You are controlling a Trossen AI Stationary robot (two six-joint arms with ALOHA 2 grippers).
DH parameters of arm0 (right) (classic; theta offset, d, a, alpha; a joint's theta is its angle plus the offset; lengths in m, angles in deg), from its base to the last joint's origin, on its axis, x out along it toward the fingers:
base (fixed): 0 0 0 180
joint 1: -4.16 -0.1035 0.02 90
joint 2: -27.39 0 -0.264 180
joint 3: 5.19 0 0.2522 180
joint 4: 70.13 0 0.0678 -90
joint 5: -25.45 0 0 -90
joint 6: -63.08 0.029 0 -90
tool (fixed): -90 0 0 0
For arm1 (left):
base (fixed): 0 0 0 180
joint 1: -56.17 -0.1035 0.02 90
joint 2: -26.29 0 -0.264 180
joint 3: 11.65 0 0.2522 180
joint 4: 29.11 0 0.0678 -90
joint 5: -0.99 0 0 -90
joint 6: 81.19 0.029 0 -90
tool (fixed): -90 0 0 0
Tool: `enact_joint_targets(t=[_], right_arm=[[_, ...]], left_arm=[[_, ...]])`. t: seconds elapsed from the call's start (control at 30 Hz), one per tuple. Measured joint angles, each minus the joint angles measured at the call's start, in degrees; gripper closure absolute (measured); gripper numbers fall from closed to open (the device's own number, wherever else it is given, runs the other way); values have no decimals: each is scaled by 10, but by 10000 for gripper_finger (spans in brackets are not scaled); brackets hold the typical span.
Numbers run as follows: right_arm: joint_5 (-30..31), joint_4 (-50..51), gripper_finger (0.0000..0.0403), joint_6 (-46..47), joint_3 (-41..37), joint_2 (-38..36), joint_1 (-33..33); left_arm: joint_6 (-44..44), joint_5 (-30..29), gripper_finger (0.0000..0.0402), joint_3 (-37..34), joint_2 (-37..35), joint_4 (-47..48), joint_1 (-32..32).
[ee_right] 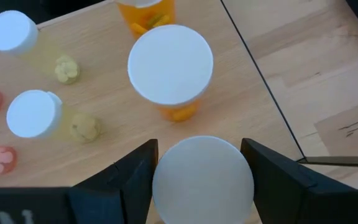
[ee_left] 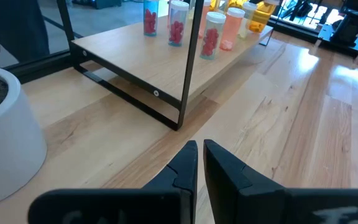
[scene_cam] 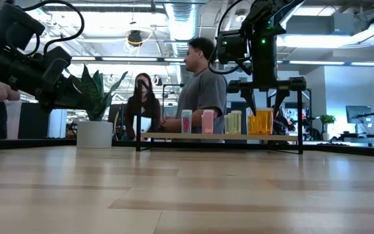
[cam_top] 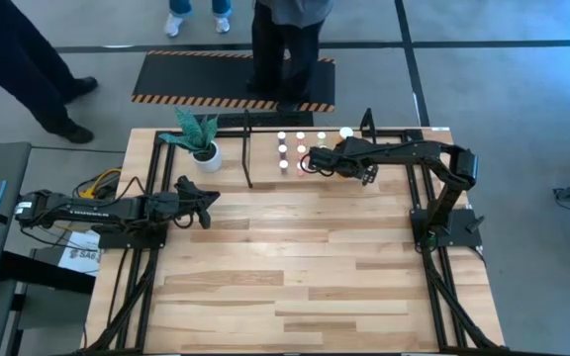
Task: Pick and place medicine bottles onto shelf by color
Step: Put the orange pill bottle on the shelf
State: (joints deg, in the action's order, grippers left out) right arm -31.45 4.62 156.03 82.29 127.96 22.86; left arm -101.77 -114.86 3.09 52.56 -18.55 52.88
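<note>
At the left edge of the table (cam_top: 295,267) the left gripper (cam_top: 204,203) waits with its jaws pinched together and empty, held in the air just in front of the white pot (cam_top: 206,153) with the green plant, well clear of the work. Moving right, the shelf (ee_left: 135,53) stands at the far side of the table with medicine bottles already sorted on its board: red-filled bottles (ee_left: 177,23) toward its left end, pinkish ones next, then pale yellow bottles (ee_right: 39,112), then two orange bottles (ee_right: 169,65) near its right end. Over that right end the right gripper (ee_right: 202,177) hangs pointing down, its jaws half spread around a large white-capped bottle (ee_right: 202,180), one finger at each side of the cap; it seems to be held, though the contact itself is hidden. This bottle sits just beside the standing orange ones, so the step in hand looks like setting it into the orange group. To do it well, lower it straight and upright until the base rests on the board, keep a small gap from the neighbouring cap and the shelf's edge rail, open only slightly, then lift straight up so nothing gets tipped.
</note>
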Motion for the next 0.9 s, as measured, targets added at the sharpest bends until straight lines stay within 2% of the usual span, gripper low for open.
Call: enact_joint_targets(t=[0.9], right_arm=[[0,-3,153,-15,0,0,2]], left_arm=[[0,0,388,0,0,0,0]])
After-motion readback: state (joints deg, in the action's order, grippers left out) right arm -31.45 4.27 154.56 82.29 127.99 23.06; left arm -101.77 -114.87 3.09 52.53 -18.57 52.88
